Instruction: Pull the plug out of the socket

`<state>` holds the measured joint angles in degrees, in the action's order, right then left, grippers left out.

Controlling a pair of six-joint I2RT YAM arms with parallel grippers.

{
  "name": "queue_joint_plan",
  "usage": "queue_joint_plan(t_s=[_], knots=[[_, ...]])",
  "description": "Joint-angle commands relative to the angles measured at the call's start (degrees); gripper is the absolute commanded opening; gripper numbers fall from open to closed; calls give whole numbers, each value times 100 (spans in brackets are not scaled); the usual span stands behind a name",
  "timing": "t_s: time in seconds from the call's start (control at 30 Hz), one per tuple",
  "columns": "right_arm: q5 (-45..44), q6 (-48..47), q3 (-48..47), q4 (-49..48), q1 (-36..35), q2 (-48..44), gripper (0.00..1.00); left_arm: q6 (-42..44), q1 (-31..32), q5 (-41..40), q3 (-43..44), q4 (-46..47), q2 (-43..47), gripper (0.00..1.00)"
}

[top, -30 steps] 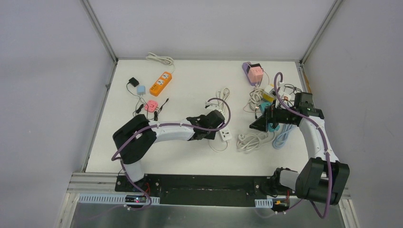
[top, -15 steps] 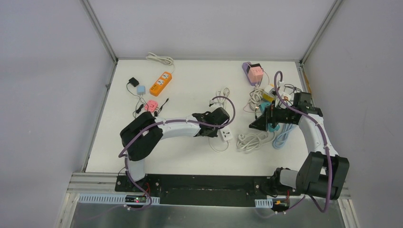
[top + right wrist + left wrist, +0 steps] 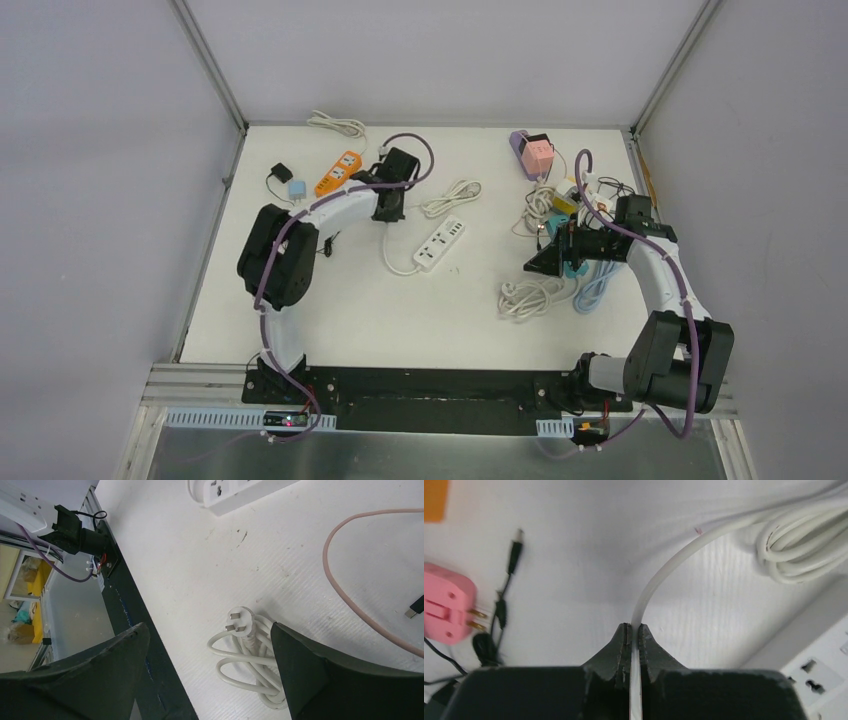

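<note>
Shifted to table's 11 o'clock, left gripper (image 3: 633, 630), clamped on smooth white round cable (image 3: 638, 612); cable's white rectangular plastic power strip (image 3: 440, 243) lies at gripper's 4 o'clock, mid-table; right gripper (image 3: 209, 627) spread wide.

White desk (image 3: 400, 320), flat, few small dark marks. Plain grey back wall (image 3: 430, 50) behind it. Grey left wall (image 3: 90, 200), grey right wall (image 3: 760, 150). Silver post (image 3: 210, 65) in back left corner, second silver post (image 3: 672, 65) in back right corner. Black bar (image 3: 430, 400) along near desk edge. Shiny metal shelf (image 3: 430, 458) below bar. Soft even light, faint shadows. Right wrist view: blurry yellow stuff (image 3: 37, 575) past desk edge.
</note>
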<state>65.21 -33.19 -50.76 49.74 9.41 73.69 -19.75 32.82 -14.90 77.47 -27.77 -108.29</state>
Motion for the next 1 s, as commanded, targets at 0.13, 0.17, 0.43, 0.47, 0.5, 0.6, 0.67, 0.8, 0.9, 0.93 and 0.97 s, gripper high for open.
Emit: queue_joint_plan(t_s=[0.13,0.17,0.43,0.47,0.5,0.6,0.67,0.8,0.9,0.93,0.97], knots=[[160,-332,-205,86,35,-22,95,757,-992,-136,1815,-991,-1090,0],[151,-337,-206,98,35,-21,95,771,-1092,-185,2019,-1080,-1206,0],[150,-420,-232,152,35,65,95,944,-1767,-396,3385,-1541,-1957,0],[150,-422,-232,158,35,74,95,965,-1838,-434,3513,-1590,-2013,0],[148,-431,-232,162,35,77,95,991,-1909,-457,3613,-1630,-2050,0],[141,-448,-237,179,35,84,95,1031,-2090,-338,3898,-1768,-2095,3],[141,-458,-233,183,36,86,95,1027,-2173,-176,4002,-1824,-2003,21],[162,-455,-232,192,35,93,95,1055,-2201,55,4016,-1827,-1624,42],[197,-454,-241,201,35,102,95,1115,-2201,302,3984,-1841,-1264,45],[208,-454,-241,200,35,109,95,1137,-2201,398,3953,-1845,-1131,45],[215,-460,-241,196,35,107,95,1175,-2201,546,3895,-1854,-961,45]])
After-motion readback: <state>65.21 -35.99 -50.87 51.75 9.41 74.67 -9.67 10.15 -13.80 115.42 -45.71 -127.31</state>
